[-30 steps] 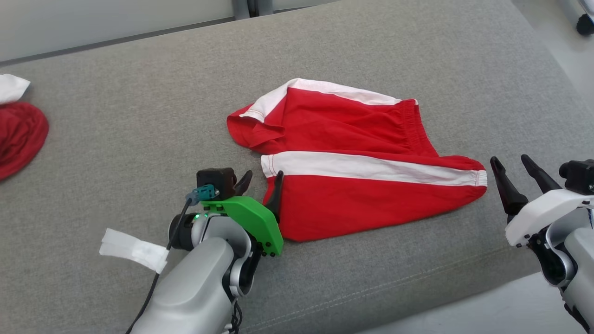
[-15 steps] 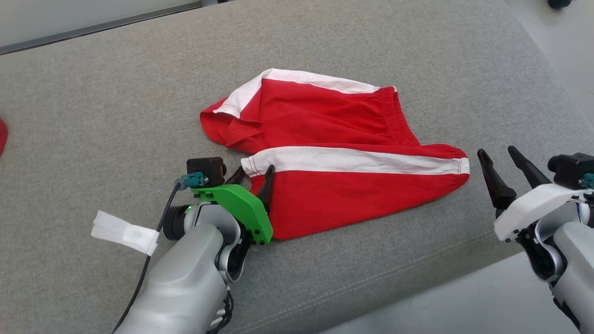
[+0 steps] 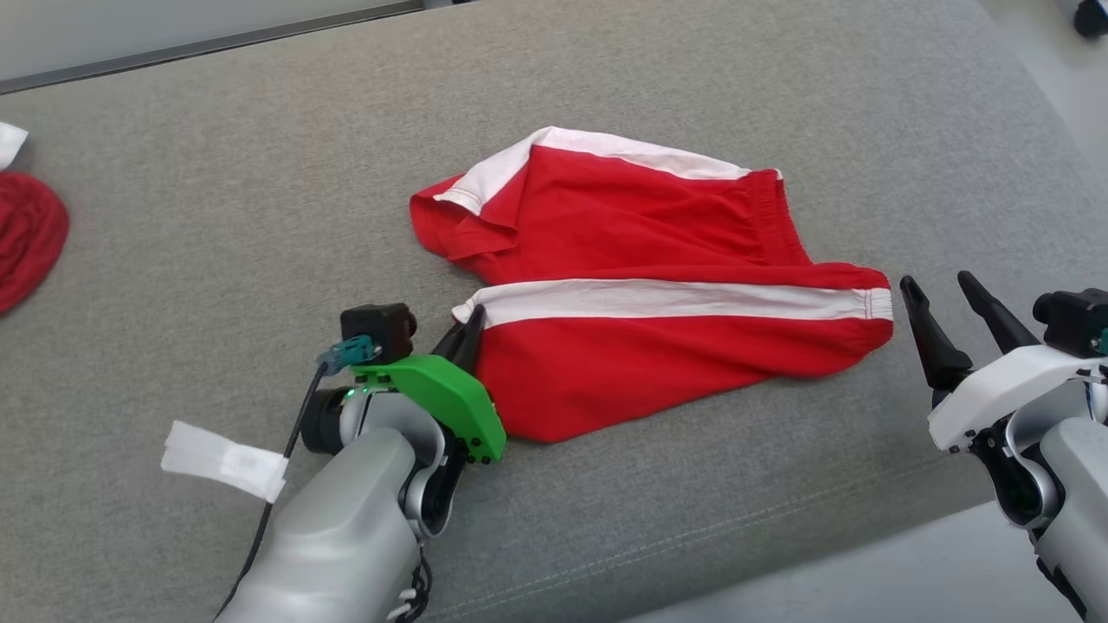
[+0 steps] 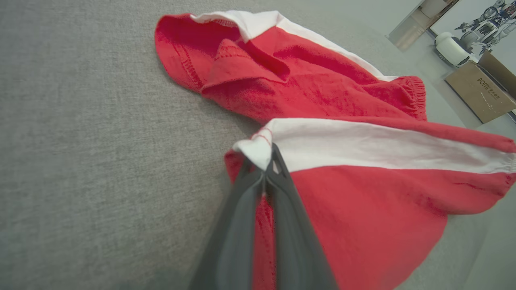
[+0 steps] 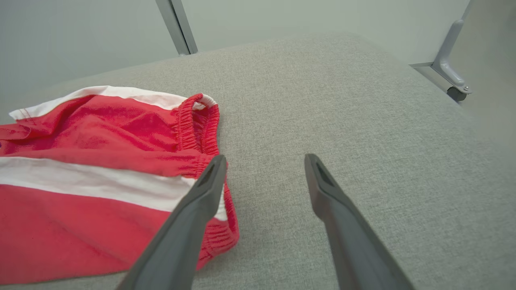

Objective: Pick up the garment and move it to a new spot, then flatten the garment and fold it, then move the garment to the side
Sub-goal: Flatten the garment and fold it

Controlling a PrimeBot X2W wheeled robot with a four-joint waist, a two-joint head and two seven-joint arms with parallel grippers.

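The jaws of the left gripper [image 3: 470, 322], wide apart a second ago, now press together on the white-striped corner of the red garment [image 3: 640, 234], at its 8 o'clock side. The garment lies crumpled in the middle of the grey cushion [image 3: 260, 216]. The right gripper [image 3: 935, 281] waits at 3 o'clock, jaws fully spread and empty. Lifting can probably begin.

The grey, cloth-covered worktop [image 3: 216, 216] has red shorts [image 3: 640, 363] with white stripes lying near its middle (a bit rumpled at their 10 o'clock corner). Far off at 9 o'clock lies another red cloth [image 3: 26, 242], with a white bit [image 3: 9, 143] just above it.
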